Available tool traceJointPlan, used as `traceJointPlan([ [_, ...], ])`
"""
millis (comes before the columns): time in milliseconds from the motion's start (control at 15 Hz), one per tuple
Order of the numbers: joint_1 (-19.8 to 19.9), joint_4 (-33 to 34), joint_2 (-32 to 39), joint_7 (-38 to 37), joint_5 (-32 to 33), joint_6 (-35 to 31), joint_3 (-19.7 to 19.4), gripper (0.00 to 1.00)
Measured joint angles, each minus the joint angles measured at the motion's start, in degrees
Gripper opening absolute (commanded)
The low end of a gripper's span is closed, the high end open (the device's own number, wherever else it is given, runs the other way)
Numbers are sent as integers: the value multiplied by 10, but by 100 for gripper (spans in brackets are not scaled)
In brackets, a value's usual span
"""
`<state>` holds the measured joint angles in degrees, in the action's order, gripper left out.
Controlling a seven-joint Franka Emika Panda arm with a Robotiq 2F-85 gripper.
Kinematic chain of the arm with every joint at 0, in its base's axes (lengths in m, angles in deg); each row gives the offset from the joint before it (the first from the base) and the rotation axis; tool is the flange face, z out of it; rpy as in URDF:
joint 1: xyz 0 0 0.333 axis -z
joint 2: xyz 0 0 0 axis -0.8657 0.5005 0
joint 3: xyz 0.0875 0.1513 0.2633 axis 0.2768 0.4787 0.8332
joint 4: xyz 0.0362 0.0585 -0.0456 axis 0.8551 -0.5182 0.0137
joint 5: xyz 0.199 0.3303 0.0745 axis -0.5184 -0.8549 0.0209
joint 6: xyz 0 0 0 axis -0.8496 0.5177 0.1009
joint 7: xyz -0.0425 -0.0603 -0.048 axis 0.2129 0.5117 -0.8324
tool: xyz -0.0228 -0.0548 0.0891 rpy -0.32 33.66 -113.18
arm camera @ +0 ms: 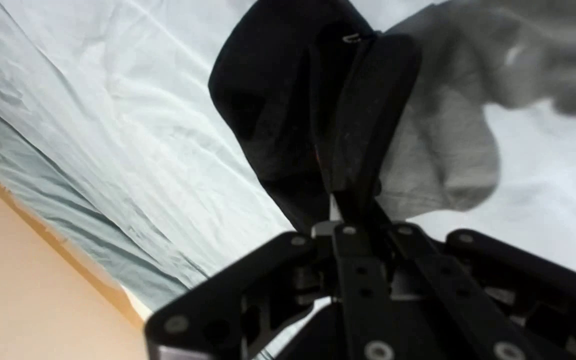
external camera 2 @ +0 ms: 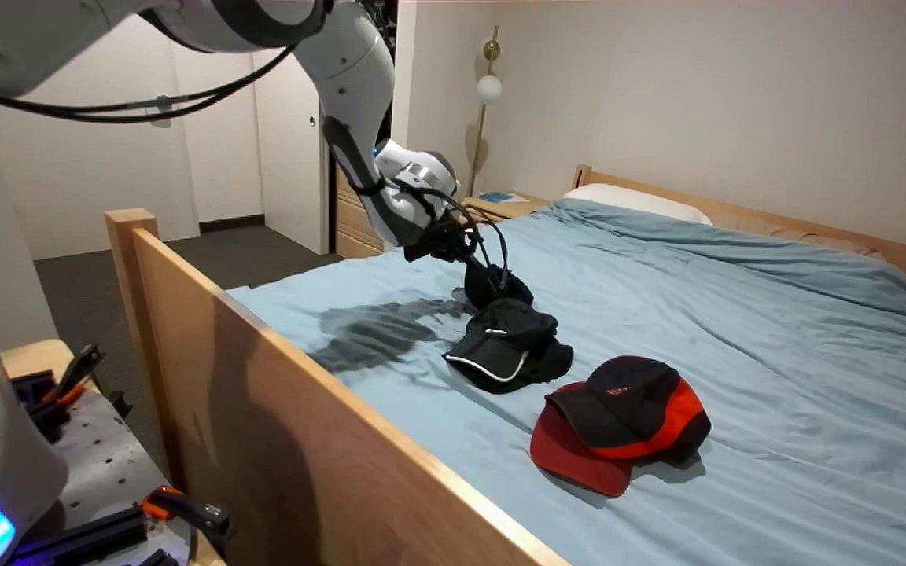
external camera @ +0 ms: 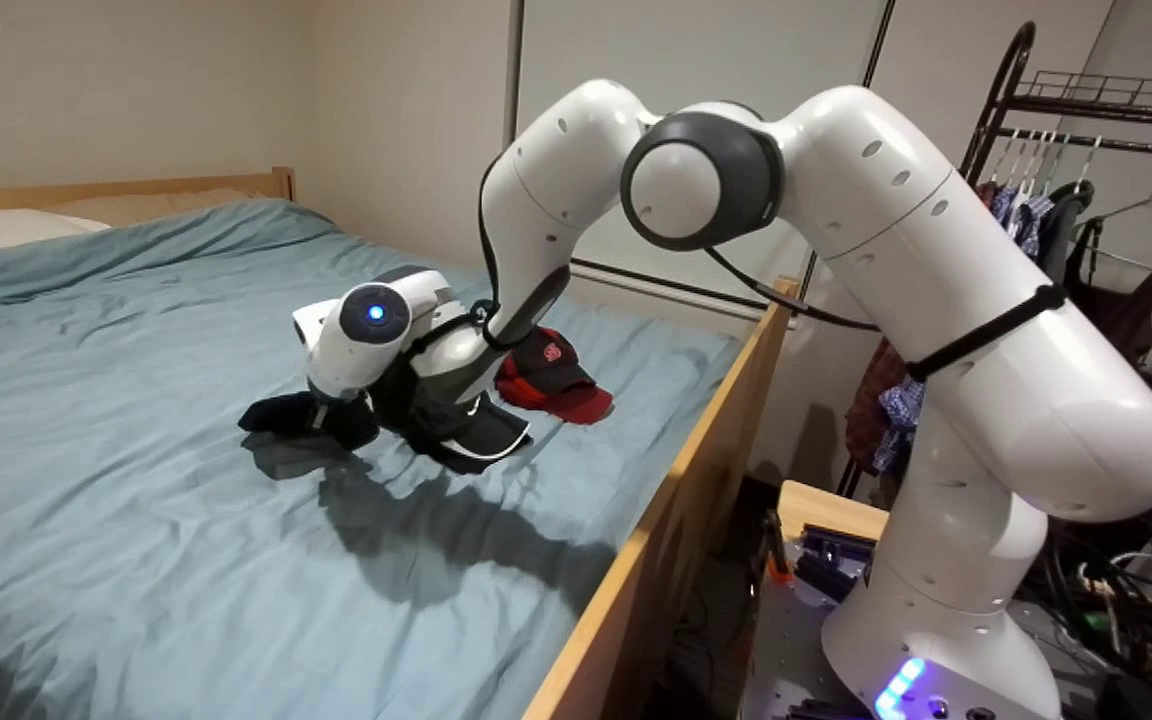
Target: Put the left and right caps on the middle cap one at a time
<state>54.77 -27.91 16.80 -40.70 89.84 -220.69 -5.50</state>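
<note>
The pincer (arm camera: 354, 206) grips the plain black cap (arm camera: 273, 105); the white-trimmed black cap (external camera 2: 510, 334) sits just beside it, the red-and-black cap (external camera 2: 627, 417) farther along the bed (external camera 2: 799, 338). A wooden footboard (external camera 2: 327, 440) stands between bed and robot base (external camera: 941, 640).

Red cap (external camera 2: 622, 420), trimmed cap (external camera 2: 504, 342) on bed (external camera 2: 799, 377)

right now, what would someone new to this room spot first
Probably the white robot arm, arching over the wooden footboard toward the blue bedspread. Next, the red-and-black cap, nearest of the caps in an exterior view. Then the plain black cap pinched in the gripper, with the white-edged cap lying between those two caps.
</note>
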Motion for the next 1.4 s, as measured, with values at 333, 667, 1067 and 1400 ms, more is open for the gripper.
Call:
traceJointPlan([
  [333,21,-48,-90,18,1,-20,-12,1],
  [667,17,-71,-181,73,31,-16,-39,1],
  [1067,61,-218,-279,264,-32,-50,-19,1],
  [1400,130,-383,-346,453,-128,-93,-4,1],
])
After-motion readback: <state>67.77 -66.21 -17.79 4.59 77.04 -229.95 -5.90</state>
